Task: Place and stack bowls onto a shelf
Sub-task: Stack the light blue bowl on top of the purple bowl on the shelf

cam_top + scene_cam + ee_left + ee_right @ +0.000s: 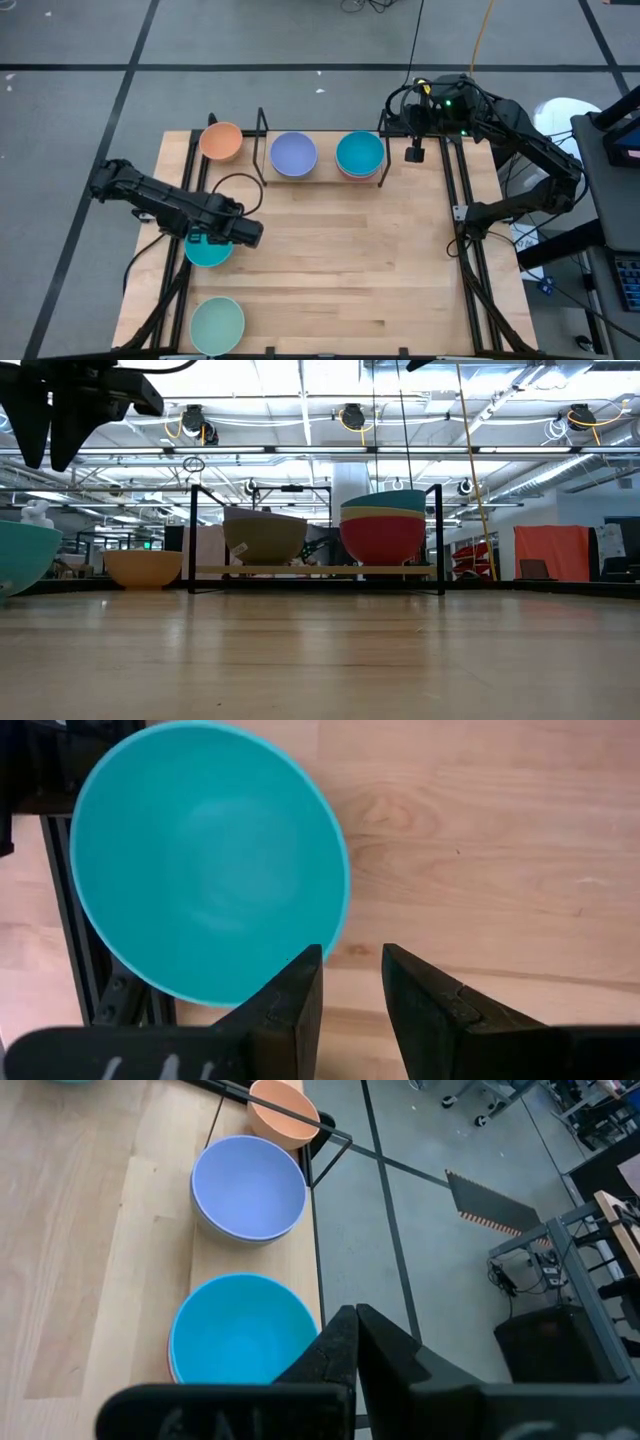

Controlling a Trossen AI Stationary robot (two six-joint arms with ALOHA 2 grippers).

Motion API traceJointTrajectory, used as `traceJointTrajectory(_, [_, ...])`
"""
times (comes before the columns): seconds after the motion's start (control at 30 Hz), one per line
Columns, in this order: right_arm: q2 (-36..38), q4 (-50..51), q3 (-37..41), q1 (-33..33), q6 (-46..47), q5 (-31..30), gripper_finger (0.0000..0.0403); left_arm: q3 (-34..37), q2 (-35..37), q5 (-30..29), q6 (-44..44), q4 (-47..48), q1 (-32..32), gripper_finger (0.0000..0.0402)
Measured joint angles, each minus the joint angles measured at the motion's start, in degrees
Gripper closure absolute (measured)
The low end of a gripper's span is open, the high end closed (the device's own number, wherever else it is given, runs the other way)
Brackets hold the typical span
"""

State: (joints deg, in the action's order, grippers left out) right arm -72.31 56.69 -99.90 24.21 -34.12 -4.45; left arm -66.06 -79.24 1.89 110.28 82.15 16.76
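Note:
My left gripper (212, 238) hangs open above the table's left side, over the rim of a teal-blue bowl (210, 860) that sits on the tabletop; in the low view my left gripper (48, 455) is well above the bowl (20, 555). The shelf (315, 570) at the far edge carries a lavender bowl (293, 154) nested in an olive-grey bowl (265, 540), and a stack with teal-blue on top (360, 153), cream and magenta (383, 540) below. An orange bowl (221, 141) stands left of the shelf, a mint green bowl (217, 323) near the front edge. My right gripper (355, 1330) waits shut past the shelf's right end.
Black metal rails (470, 260) run along the table's left and right sides. The shelf's black wire uprights (192, 535) stand at its ends. Bare wooden tabletop (340, 260) lies between the shelf and the near edge.

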Motion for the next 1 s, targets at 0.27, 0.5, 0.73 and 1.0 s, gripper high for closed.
traceJointTrajectory(0.27, [0.0,0.0,0.0,0.0,-1.0,0.0,0.0403,0.0,0.0,-0.1,-0.7,-0.4,1.7,0.0289])
traceJointTrajectory(0.5, [0.0,0.0,0.0,0.0,-1.5,0.0,0.0403,5.9,0.0,2.5,-0.7,-6.0,2.6,0.0289])
traceJointTrajectory(0.73, [0.0,0.0,0.0,0.0,-2.6,0.0,0.0403,11.5,0.0,3.1,-1.0,-13.2,2.6,0.0289])
traceJointTrajectory(1.0, [0.0,0.0,0.0,0.0,-2.6,0.0,0.0403,15.3,0.0,3.1,-3.5,-15.8,2.5,0.0289])
